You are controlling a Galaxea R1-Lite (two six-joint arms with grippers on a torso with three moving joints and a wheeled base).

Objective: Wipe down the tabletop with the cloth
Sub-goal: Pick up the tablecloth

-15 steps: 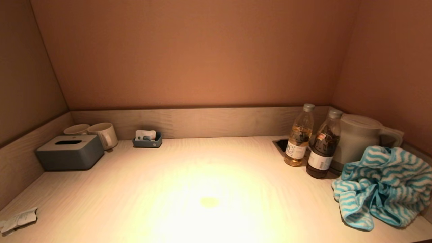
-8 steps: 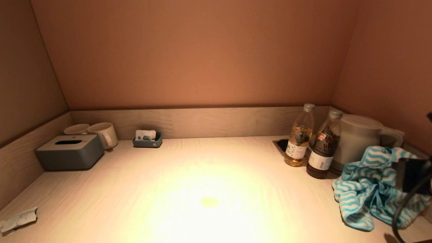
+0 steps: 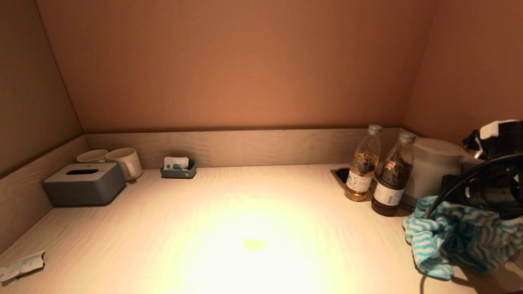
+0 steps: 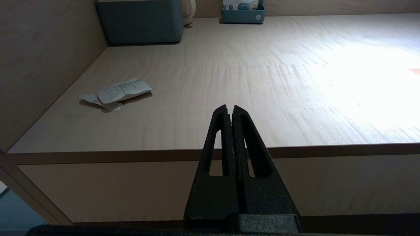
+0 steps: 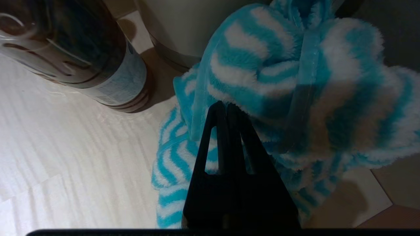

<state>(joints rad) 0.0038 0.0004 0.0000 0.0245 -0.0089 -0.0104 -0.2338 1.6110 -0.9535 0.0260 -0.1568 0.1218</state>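
The blue-and-white striped cloth (image 3: 453, 237) lies crumpled at the right end of the pale wooden tabletop (image 3: 245, 212), in front of the kettle. It fills the middle and right of the right wrist view (image 5: 279, 75). My right arm (image 3: 490, 183) reaches in from the right and hangs over the cloth. My right gripper (image 5: 226, 105) is shut, its tips just above the cloth's folds, with nothing between them. My left gripper (image 4: 229, 107) is shut and empty, parked low before the table's front edge at the left. A small yellow spot (image 3: 253, 244) marks the tabletop's middle.
Two bottles (image 3: 361, 163) (image 3: 391, 179) and a grey kettle (image 3: 433, 167) stand right behind the cloth. A grey tissue box (image 3: 85, 183), two mugs (image 3: 124, 162) and a small blue tray (image 3: 178, 168) sit at the back left. A crumpled paper (image 3: 22, 265) lies front left.
My right arm has come into view from the right and moved in over the cloth, now covering its upper part. The cloth and the other things have not moved.
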